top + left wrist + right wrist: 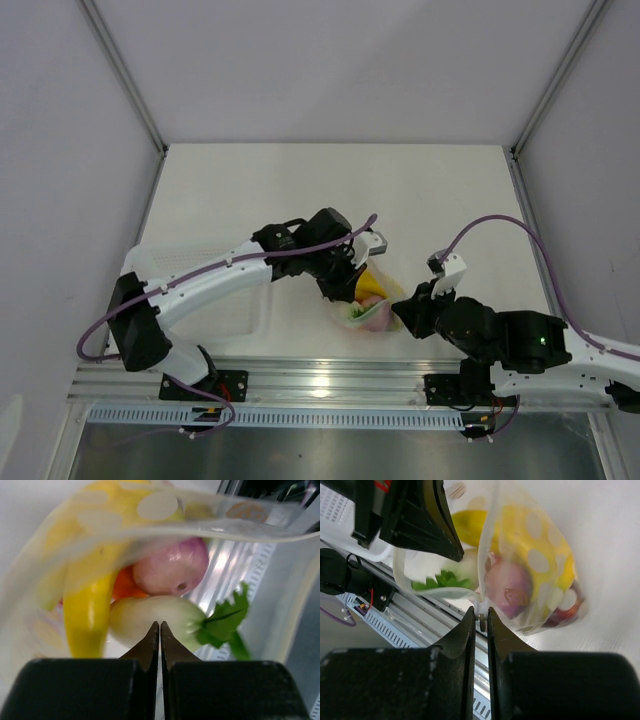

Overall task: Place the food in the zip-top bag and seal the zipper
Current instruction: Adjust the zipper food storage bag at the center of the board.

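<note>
The zip-top bag lies near the front edge between both arms, with the food inside. The left wrist view looks into its mouth: yellow banana, white radish with green leaves, pinkish-purple round one and an orange piece. My left gripper is shut, holding nothing, its tips at the bag's open mouth. My right gripper is shut on the white end of the zipper at the bag's corner. Through the spotted plastic the round one shows.
A shallow translucent white tray sits on the table left of the bag, partly under the left arm. The metal rail runs along the front edge just below the bag. White walls enclose the table.
</note>
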`<state>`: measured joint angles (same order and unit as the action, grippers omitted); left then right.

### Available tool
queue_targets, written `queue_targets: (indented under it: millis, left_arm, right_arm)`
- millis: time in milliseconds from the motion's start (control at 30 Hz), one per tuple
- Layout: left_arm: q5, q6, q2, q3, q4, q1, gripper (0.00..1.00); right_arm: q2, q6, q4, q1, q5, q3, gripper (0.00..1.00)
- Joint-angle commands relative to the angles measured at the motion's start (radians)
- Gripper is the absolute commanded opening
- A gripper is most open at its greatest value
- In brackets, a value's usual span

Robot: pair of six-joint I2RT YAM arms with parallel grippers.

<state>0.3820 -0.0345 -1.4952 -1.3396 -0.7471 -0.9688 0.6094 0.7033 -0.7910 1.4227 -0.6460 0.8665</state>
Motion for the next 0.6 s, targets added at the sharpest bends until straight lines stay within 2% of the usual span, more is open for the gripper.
queue_targets:
  millis: [0, 200, 333, 400, 567]
  left_arm:
    - [-0.041, -0.008, -0.036, 0.042, -0.005, -0.022, 0.01]
    - [-0.176, -0.031, -0.088, 0.033, -0.017, -0.025, 0.0]
    - [-0.245, -0.045, 0.022, 0.013, 0.04, -0.024, 0.0]
    - [-0.238, -0.038, 0.082, -0.007, 0.055, -0.025, 0.01]
    - [-0.109, -0.015, 0.205, 0.023, 0.15, -0.025, 0.01]
  right_arm:
    - [-0.013, 0.001, 0.026, 0.002, -0.032, 0.04, 0.0]
    - [-0.011, 0.004, 0.027, 0.002, -0.029, 0.039, 0.0]
    - [-0.013, 0.002, 0.021, 0.002, -0.03, 0.04, 0.0]
    - [-0.011, -0.004, 0.024, 0.004, -0.027, 0.049, 0.0]
    - [0.0, -0.001, 0.021, 0.002, -0.027, 0.055, 0.0]
